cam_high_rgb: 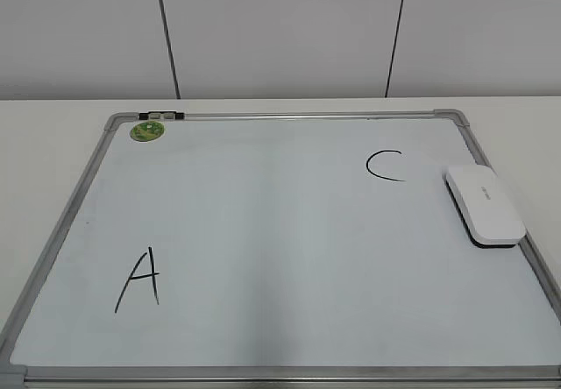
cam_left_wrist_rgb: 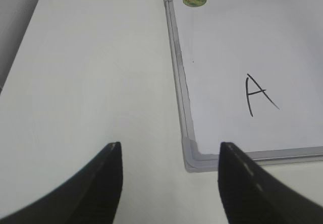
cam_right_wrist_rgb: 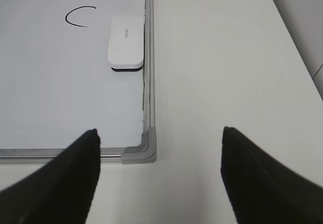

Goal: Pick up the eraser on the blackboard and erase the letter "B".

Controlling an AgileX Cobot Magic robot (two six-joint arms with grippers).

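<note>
Your left black, two-fingered end effector [cam_left_wrist_rgb: 169, 183] hangs with its fingers partly spread and nothing between them; your right black end effector [cam_right_wrist_rgb: 159, 176] is posed likewise but open wider.

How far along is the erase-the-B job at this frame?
Seemingly finished: the white metal-framed dry-erase board shows only a black A and C; no B is visible. The white plastic eraser lies at the board's right edge. Both the left gripper and right gripper are open, empty. Nothing apparent remains.
</note>
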